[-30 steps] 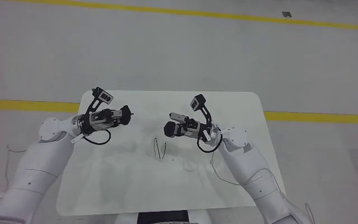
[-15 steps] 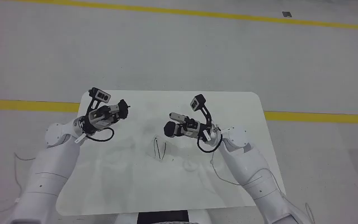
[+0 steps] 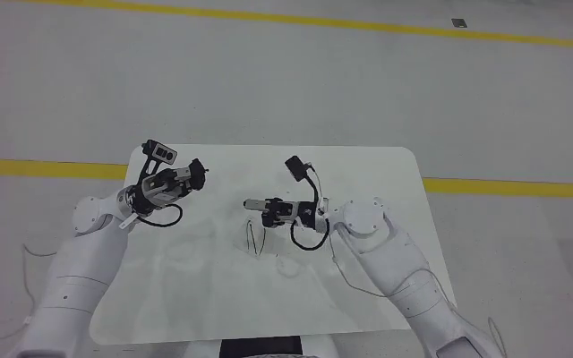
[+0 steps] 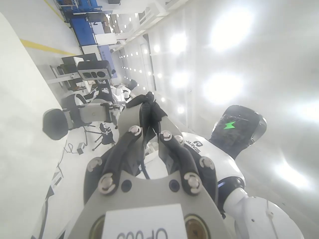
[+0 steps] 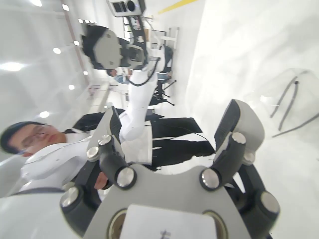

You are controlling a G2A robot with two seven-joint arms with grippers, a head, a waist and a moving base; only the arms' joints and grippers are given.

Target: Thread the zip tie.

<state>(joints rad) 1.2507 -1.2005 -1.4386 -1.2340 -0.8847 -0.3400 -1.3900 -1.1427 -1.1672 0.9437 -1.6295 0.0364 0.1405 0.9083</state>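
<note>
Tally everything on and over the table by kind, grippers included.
zip ties: 2
grippers: 2 (left gripper, right gripper)
table: 1
Total: 5

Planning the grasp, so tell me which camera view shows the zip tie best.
The right wrist view: the zip tie lies close ahead, its thin strips and where they meet clear. The top view gives it as faint thin lines near the middle of the table. The left wrist view faces the room and ceiling.
</note>
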